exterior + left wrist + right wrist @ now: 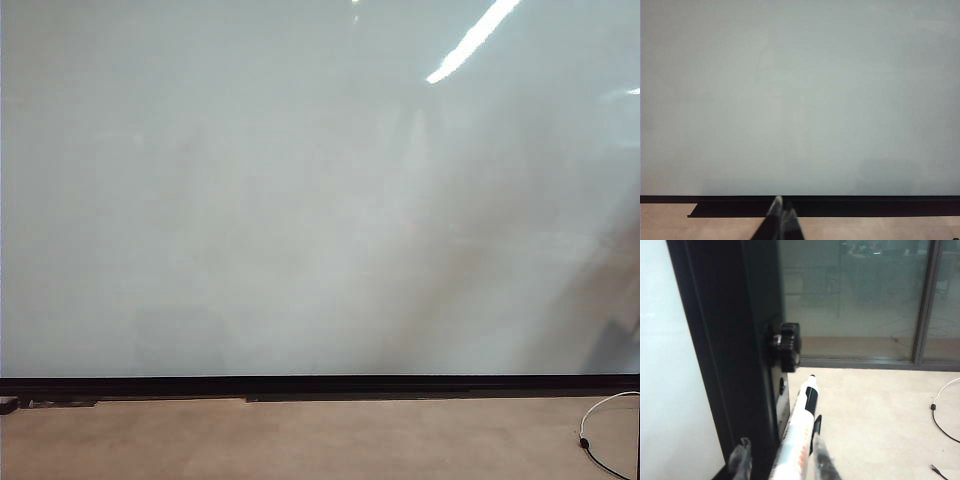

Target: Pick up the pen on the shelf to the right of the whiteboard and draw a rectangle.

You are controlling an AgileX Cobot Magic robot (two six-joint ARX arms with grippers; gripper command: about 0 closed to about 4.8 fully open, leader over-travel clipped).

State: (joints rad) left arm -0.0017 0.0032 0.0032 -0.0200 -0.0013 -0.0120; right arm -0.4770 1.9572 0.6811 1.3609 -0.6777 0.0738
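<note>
Closing on the pen [800, 440] beside the whiteboard [300, 200], our right end effector [780, 460] had fingers flanking it, not visibly clamped. Left end effector [781, 215] sat closed, idle. Next: firm grip, lift.

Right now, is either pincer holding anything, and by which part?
The right pincer straddles the pen around its white barrel, black tip pointing away; a closed grip cannot be confirmed. The left pincer, low before the whiteboard, looks shut and holds nothing.
</note>
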